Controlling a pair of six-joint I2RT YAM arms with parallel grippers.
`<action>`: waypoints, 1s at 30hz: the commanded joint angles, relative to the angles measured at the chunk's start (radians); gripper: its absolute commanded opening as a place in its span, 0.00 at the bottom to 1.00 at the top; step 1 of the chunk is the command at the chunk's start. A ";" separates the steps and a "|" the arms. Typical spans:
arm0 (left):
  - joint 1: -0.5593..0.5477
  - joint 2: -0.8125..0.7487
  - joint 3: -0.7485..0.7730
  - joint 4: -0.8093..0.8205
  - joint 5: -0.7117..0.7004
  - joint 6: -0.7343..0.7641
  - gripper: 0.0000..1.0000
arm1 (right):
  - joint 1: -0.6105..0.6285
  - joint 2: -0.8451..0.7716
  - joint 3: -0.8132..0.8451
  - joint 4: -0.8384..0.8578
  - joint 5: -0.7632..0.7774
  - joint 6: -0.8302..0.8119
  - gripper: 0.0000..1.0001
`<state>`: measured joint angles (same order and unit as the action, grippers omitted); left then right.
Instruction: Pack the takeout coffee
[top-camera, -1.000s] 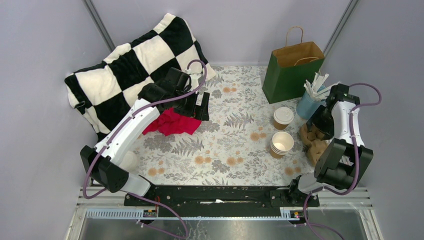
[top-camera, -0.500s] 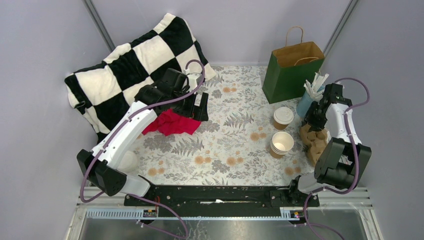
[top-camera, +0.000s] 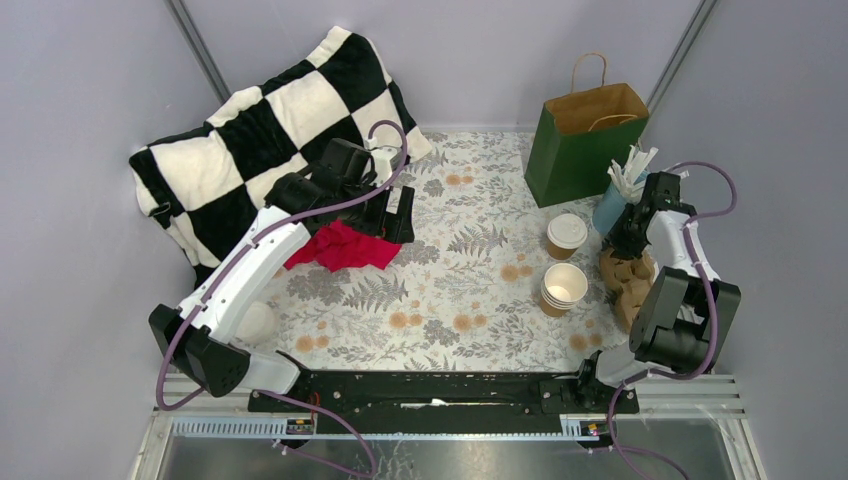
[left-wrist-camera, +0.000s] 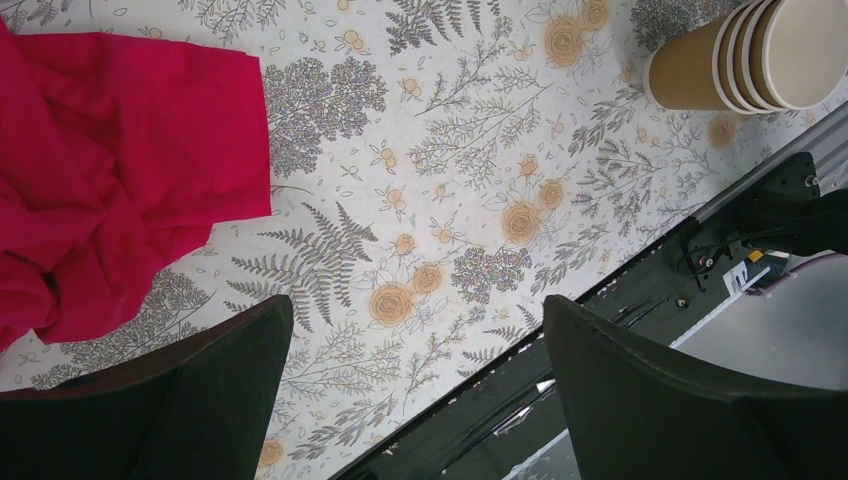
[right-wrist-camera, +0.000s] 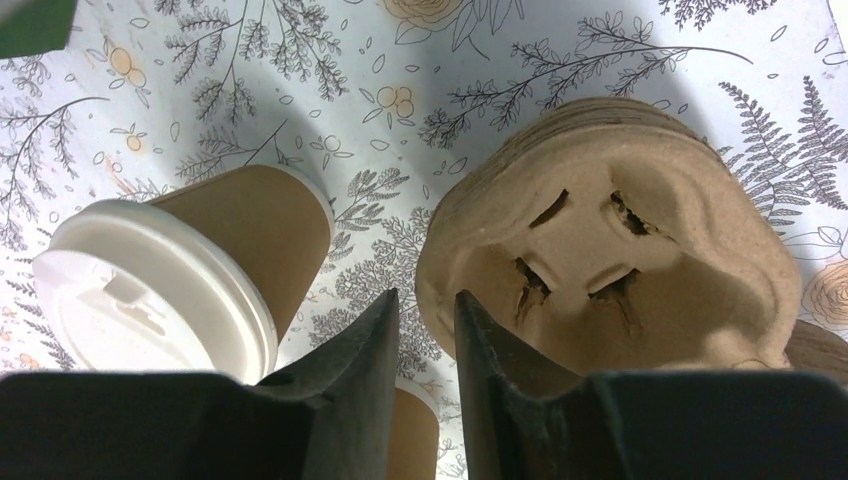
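The right hand (right-wrist-camera: 425, 300) hangs at the edge of the cardboard cup tray (right-wrist-camera: 600, 240), fingers close together with a thin gap; I cannot tell if it grips. The coffee cup (right-wrist-camera: 160, 290) with its white lid stands on the worktop (top-camera: 470, 300) just beside it. Farther back, the left hand (left-wrist-camera: 415, 310) is wide open and empty, near a red cloth (left-wrist-camera: 120, 170).

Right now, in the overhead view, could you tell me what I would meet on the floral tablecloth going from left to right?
Red cloth → lidded takeout coffee → molded cup carrier. I left out the stack of lidless cups, the green paper bag and the blue holder of stirrers, since they overlap these sideways.
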<state>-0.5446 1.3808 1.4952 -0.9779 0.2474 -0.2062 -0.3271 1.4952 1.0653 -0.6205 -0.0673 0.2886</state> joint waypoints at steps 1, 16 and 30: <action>-0.005 -0.031 -0.003 0.031 -0.012 0.016 0.99 | 0.001 0.026 0.009 0.021 0.048 0.021 0.34; -0.005 -0.012 0.002 0.033 -0.005 0.015 0.99 | 0.002 0.015 -0.013 0.025 0.049 0.033 0.00; -0.014 -0.007 0.003 0.042 0.002 0.015 0.99 | 0.002 -0.203 -0.039 -0.054 0.190 -0.057 0.00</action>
<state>-0.5491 1.3811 1.4952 -0.9775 0.2459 -0.2062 -0.3271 1.3960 1.0554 -0.6674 0.0292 0.2779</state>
